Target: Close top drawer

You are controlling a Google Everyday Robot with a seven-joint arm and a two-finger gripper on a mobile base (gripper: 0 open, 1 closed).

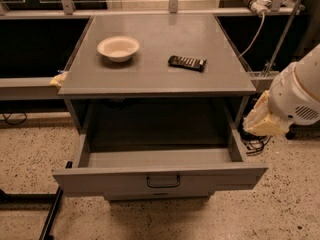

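- We saw the top drawer (160, 178) standing pulled well out of the grey cabinet (160, 81), its front panel nearest the camera and its grey inner floor in plain view; its side walls ran back under the cabinet's top
- A thin black loop handle (163, 181) sat at the centre of the front panel; nothing touched it
- The gripper (264, 120) hung off the right side of the cabinet, a cream-coloured shape just beside the drawer's right wall and near the cabinet's right front corner; it was level with the open cavity and apart from the front panel; we could not tell whether it was spread or closed, and we saw nothing held in it
- The white rounded arm (299, 93) bearing it came in from the right edge of the view, above and behind the gripper
- On the cabinet's top a pale shallow bowl (118, 48) stood upright toward the left; a flat black object (187, 62) lay to the right of it, well apart from the bowl
- A yellowish scrap (58, 79) showed at the top's left front corner
- Dark cables (255, 144) lay on the speckled floor (285, 204) below the gripper
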